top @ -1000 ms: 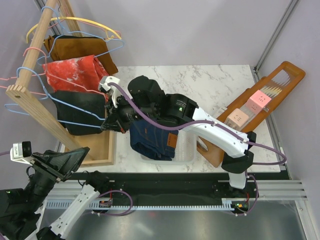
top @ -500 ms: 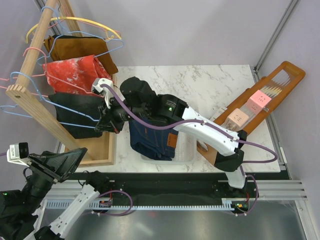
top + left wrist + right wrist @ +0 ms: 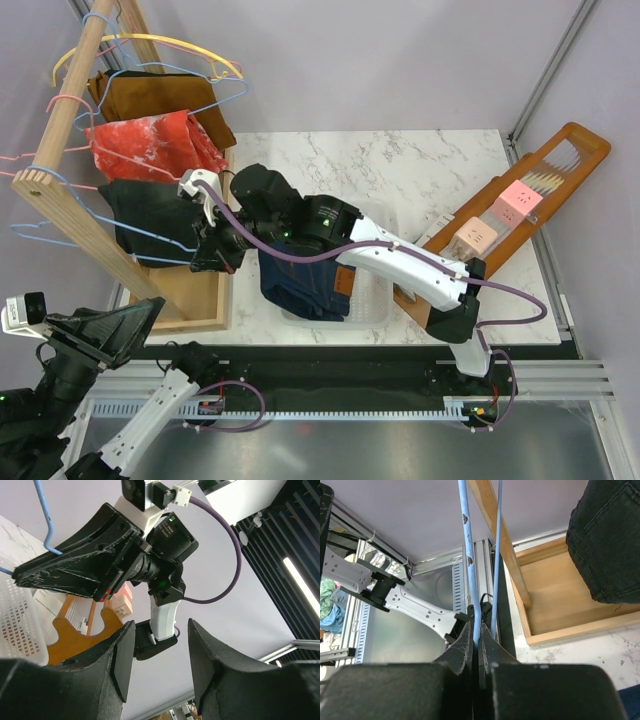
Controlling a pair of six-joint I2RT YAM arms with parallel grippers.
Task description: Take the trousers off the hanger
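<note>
The black trousers (image 3: 150, 225) hang behind an empty blue wire hanger (image 3: 128, 210) on the wooden rack; they also show at the upper right of the right wrist view (image 3: 607, 535). My right gripper (image 3: 213, 254) is at the hanger's right end, just right of the black trousers. In the right wrist view it (image 3: 478, 630) is shut on the blue hanger wire (image 3: 465, 525). The dark blue denim trousers (image 3: 305, 285), with a brown patch, lie in a white basket (image 3: 375, 298) under my right arm. My left gripper (image 3: 110, 325) is raised at the near left; in its wrist view it (image 3: 160, 650) is open and empty.
A slanted wooden rail (image 3: 70, 110) carries several wire hangers, a red white-mottled cloth (image 3: 150, 145) and a brown garment (image 3: 155, 95). A wooden base box (image 3: 570, 600) sits under the rack. A wooden tray (image 3: 570, 150) with pink and beige cubes lies at the right.
My right gripper has moved left toward the rack, shifting the blue hanger with it. My left arm has drifted slightly left.
</note>
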